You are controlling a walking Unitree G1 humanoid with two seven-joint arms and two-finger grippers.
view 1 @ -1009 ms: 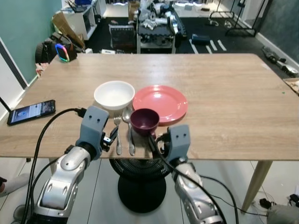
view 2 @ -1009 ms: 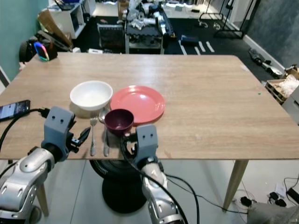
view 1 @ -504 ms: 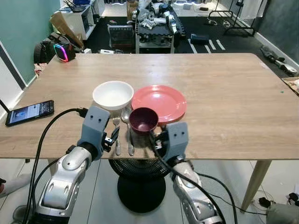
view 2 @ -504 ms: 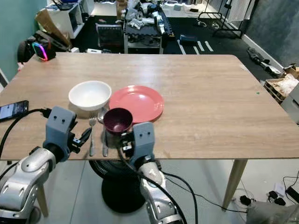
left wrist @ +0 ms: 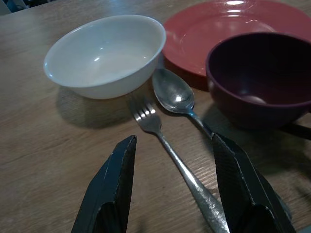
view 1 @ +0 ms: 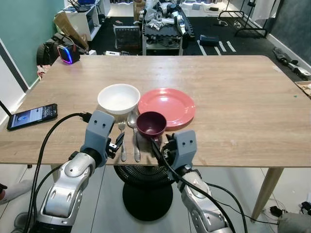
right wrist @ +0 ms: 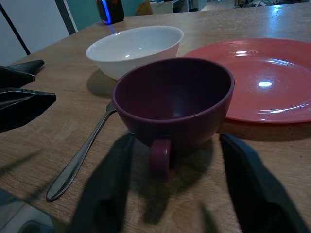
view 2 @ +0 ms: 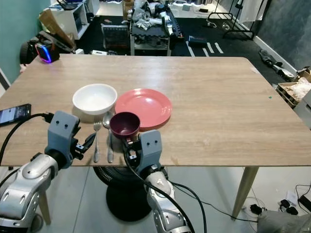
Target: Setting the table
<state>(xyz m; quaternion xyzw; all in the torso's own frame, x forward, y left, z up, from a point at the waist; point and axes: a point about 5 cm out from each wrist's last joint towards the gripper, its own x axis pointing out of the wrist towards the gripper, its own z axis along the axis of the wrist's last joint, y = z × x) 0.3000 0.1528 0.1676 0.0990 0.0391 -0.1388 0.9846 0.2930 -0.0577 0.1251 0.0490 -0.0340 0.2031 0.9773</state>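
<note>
Wooden table (view 1: 233, 111), seen from the robot's head. Near its front edge stand a white bowl (view 1: 118, 98), a red plate (view 1: 166, 104) touching it on the right, and a dark purple cup (view 1: 151, 124) just in front of the plate, its handle (right wrist: 160, 158) pointing toward the robot. A fork (view 1: 122, 138) and a spoon (view 1: 133, 136) lie side by side between bowl and cup, handles toward the table edge. A phone (view 1: 32, 116) lies well apart at the left edge, screen lit.

The left gripper (left wrist: 170, 187) hovers low over the table edge, its fingers spread wide on either side of the fork handle, holding nothing; the spoon's handle lies just to the right, clear of the fingers. The right gripper (right wrist: 167, 179) sits just in front of the cup, fingers parted wide to either side of the handle and touching nothing; both fingers are blurred in the wrist view.

From the head camera, fingers show beside each wrist housing. Beyond the table, cluttered shelves and gear stand on a dark floor (view 1: 209, 48), too small to identify.
</note>
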